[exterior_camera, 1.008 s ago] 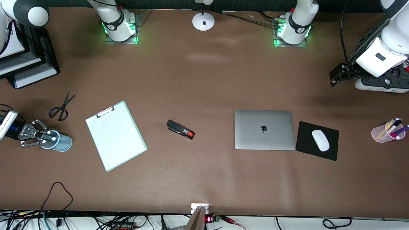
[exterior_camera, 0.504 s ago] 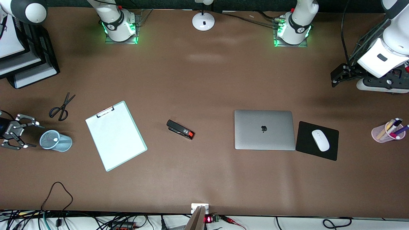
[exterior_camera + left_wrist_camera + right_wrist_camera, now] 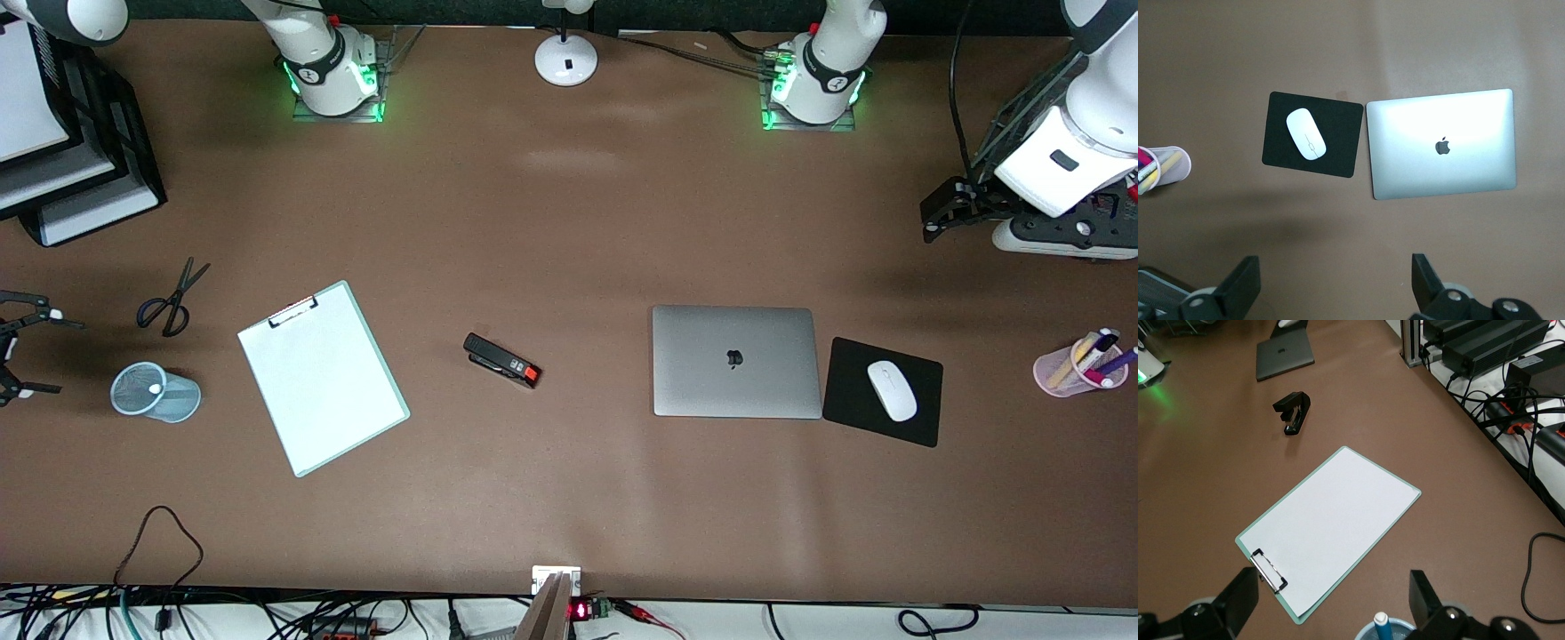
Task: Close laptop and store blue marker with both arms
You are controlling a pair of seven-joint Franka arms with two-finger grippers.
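The silver-grey laptop (image 3: pixel 736 361) lies closed, its apple logo up; it also shows in the left wrist view (image 3: pixel 1441 143) and the right wrist view (image 3: pixel 1285 350). The blue marker (image 3: pixel 156 388) stands in a light-blue mesh cup (image 3: pixel 169 400), whitish end up; it also shows in the right wrist view (image 3: pixel 1381 625). My right gripper (image 3: pixel 44 353) is open and empty, beside the cup toward the right arm's end of the table (image 3: pixel 1336 603). My left gripper (image 3: pixel 929 218) is open and empty above the table toward the left arm's end (image 3: pixel 1336 287).
A white clipboard (image 3: pixel 322 377) and black stapler (image 3: pixel 502 360) lie between cup and laptop, the scissors beside the cup. A black mouse pad (image 3: pixel 925 418) with white mouse (image 3: pixel 891 389) sits beside the laptop. A pink pen cup (image 3: pixel 1080 364), paper trays (image 3: pixel 62 169) and lamp base (image 3: pixel 566 60) stand at the edges.
My right gripper has drawn back from over the blue cup toward the right arm's end of the table, leaving the marker in the cup. The left arm shifted slightly.
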